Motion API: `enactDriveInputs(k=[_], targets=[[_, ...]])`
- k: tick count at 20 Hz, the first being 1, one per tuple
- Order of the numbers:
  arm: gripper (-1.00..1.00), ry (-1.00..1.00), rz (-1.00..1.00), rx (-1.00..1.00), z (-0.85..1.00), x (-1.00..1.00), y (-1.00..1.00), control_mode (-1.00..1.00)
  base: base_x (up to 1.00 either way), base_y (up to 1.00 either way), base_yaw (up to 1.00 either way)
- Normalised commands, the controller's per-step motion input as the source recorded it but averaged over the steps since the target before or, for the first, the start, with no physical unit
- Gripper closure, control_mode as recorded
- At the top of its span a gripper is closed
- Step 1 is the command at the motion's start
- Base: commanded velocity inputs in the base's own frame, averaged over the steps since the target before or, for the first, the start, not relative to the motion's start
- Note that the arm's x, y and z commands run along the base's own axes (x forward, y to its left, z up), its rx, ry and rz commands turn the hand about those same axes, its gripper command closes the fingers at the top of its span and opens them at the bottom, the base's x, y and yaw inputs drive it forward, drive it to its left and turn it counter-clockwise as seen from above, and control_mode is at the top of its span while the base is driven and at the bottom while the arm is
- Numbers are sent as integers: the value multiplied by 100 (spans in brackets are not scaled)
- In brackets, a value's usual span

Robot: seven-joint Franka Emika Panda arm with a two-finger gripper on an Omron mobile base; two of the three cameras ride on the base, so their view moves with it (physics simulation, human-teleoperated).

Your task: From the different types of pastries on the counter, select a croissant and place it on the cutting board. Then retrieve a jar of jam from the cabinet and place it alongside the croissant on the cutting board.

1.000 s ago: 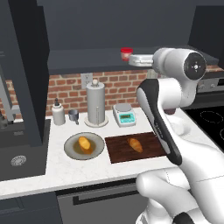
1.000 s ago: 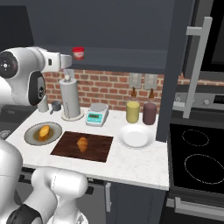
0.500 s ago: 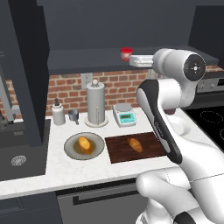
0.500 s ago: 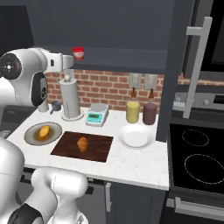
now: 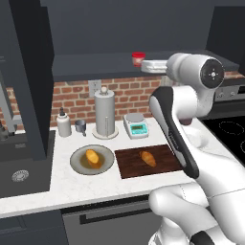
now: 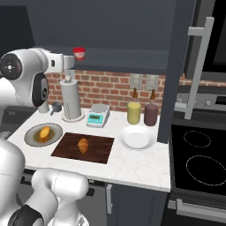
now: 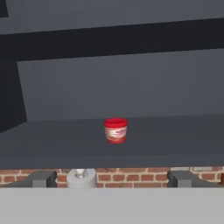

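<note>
Hand view puts the jar of jam (image 7: 116,130) dead ahead of you, standing upright on the cabinet (image 7: 131,144) shelf, well apart from the end effector (image 7: 112,178), whose two tips stand spread wide with nothing between them. You can judge the jar as small, rigid and light, likely smooth-sided, so it could slip or tip if you nudge it before closing. Take hold across the body just below the lid, with the fingers on opposite sides, not on the lid rim itself. It looks squat, with a red lid and a pale reddish, labelled body. From the left base view you see it alone near the front edge of the shelf, beside the extended hand. Down on the tabletop (image 6: 132,163), the croissant (image 6: 83,145) already lies on the cutting board (image 6: 99,152), a small golden-brown oblong, with bare board around it for the jar. The rounder bun (image 6: 44,133) sits on the grey plate (image 6: 32,140) just beside the board
</note>
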Motion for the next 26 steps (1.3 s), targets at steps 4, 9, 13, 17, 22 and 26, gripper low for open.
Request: enactDriveInputs(k=[4,9,13,17,22,26], targets=[[-100,6,0,0,0,30,-9,-100,0,0,0],[-100,10,0,1,6,92,-1,-100,0,0,0],[-100,0,0,0,25,70,0,-100,0,0,0],[-100,5,0,0,2,58,0,-100,0,0,0],[-100,3,6,-3,-24,29,2,-100,0,0,0],[-100,0,2,-3,-19,12,1,-100,0,0,0]])
